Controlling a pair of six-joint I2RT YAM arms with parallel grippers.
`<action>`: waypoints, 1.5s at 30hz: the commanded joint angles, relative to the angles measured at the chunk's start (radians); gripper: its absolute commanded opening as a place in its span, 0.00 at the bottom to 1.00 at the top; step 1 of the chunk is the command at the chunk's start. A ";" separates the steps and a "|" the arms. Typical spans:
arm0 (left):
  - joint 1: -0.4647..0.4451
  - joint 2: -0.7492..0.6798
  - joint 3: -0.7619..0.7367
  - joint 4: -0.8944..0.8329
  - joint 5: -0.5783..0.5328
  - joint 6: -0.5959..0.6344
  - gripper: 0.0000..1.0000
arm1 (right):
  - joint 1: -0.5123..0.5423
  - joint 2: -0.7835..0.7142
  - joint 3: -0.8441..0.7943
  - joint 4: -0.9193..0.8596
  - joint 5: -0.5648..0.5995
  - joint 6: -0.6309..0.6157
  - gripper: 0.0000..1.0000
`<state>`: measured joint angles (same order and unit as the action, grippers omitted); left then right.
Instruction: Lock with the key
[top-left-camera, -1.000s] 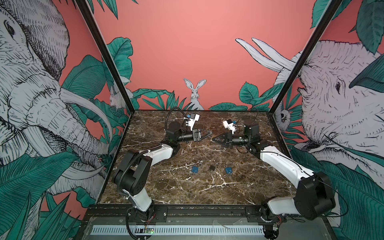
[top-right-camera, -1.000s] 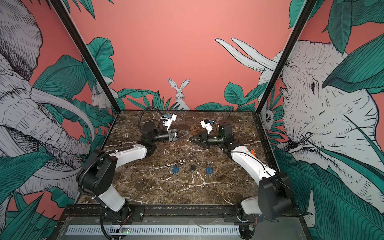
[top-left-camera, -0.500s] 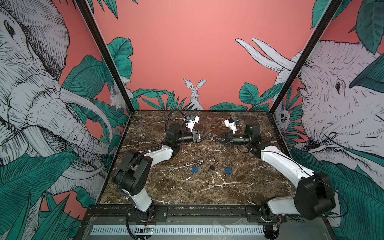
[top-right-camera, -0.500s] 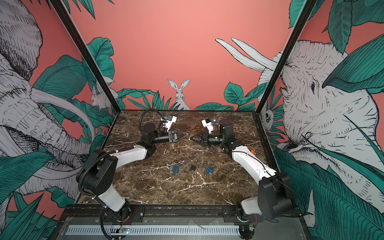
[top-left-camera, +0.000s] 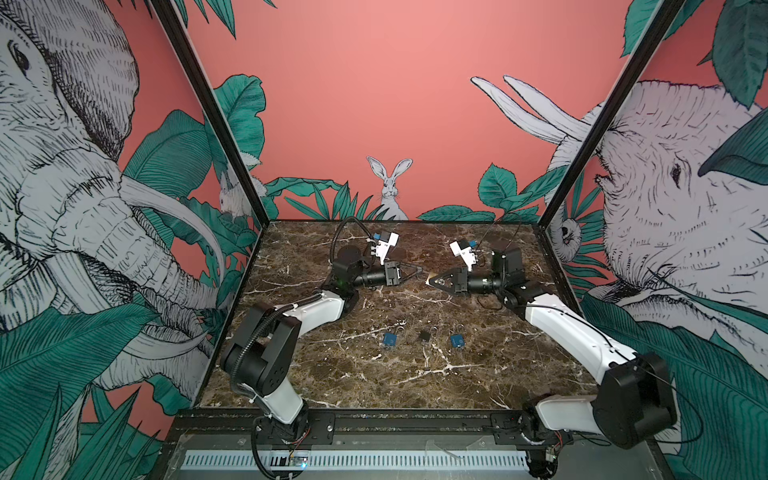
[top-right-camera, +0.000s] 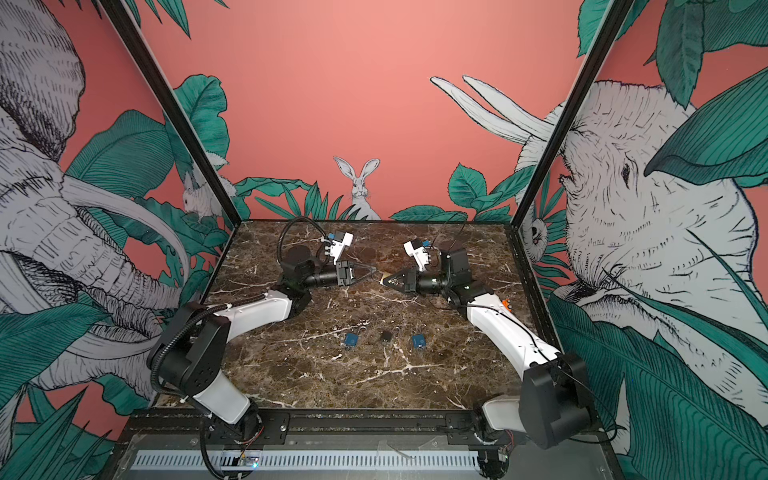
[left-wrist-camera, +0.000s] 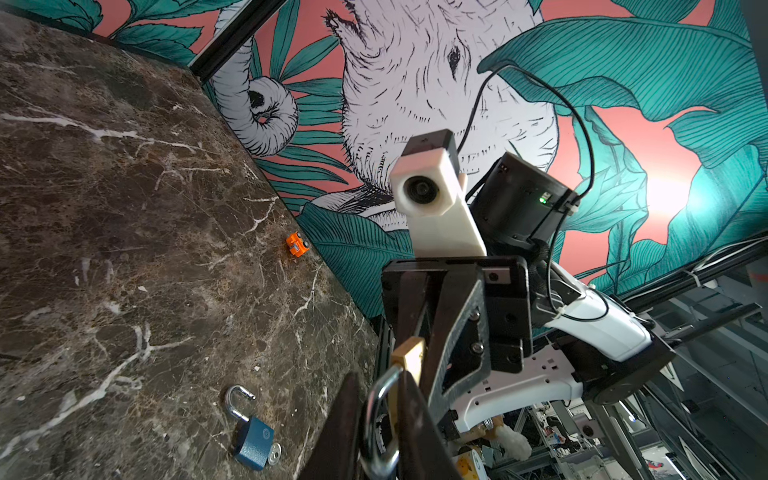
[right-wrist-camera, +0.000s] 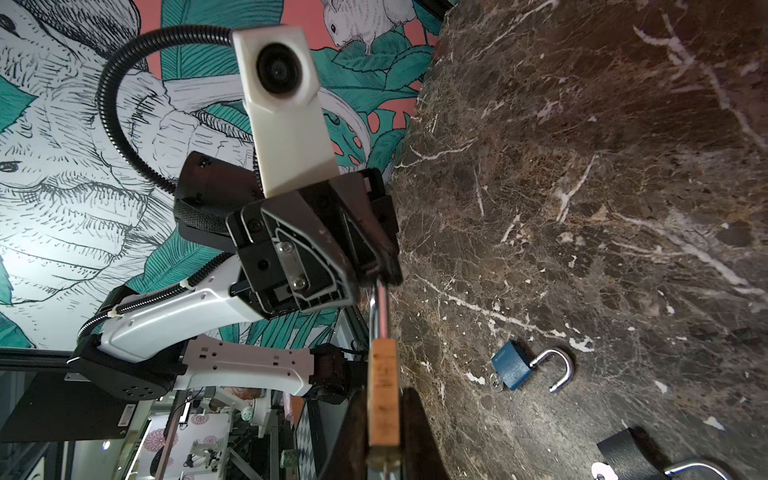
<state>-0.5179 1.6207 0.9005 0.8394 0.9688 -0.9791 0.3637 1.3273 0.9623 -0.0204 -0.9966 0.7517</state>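
A brass padlock (right-wrist-camera: 383, 395) hangs in the air over the back middle of the table, with my right gripper (right-wrist-camera: 383, 419) shut on its body. Its silver shackle (left-wrist-camera: 379, 419) points toward the left arm. My left gripper (left-wrist-camera: 380, 415) has its fingers (left-wrist-camera: 415, 432) pressed to either side of the shackle. In both top views the left gripper (top-left-camera: 419, 272) and right gripper (top-left-camera: 431, 279) meet tip to tip around the padlock (top-right-camera: 385, 277). A small grey metal piece (right-wrist-camera: 383, 459) shows at the far end of the brass body. I cannot tell whether it is the key.
Three more padlocks lie open in a row near the table's middle: a blue one (top-left-camera: 389, 340), a black one (top-left-camera: 424, 336) and a second blue one (top-left-camera: 457, 340), the blue ones with keys in them (left-wrist-camera: 274, 453). A small orange object (left-wrist-camera: 297, 244) lies by the right wall.
The left gripper's jaws have closed from half open onto the shackle. The two grippers have stayed close, tip to tip. The right gripper has kept its hold on the brass body.
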 joint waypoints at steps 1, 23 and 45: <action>-0.008 -0.068 -0.014 -0.014 0.018 0.026 0.19 | -0.006 -0.025 0.006 0.037 0.028 -0.025 0.00; -0.024 -0.088 -0.029 0.035 0.014 -0.074 0.03 | -0.006 -0.040 -0.013 0.087 0.013 -0.036 0.00; -0.088 -0.205 -0.060 -0.161 0.013 0.111 0.00 | -0.006 -0.006 -0.047 0.400 -0.039 0.074 0.00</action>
<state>-0.5526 1.4445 0.8585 0.6792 0.8848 -0.8970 0.3588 1.3025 0.9096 0.2234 -1.0821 0.7773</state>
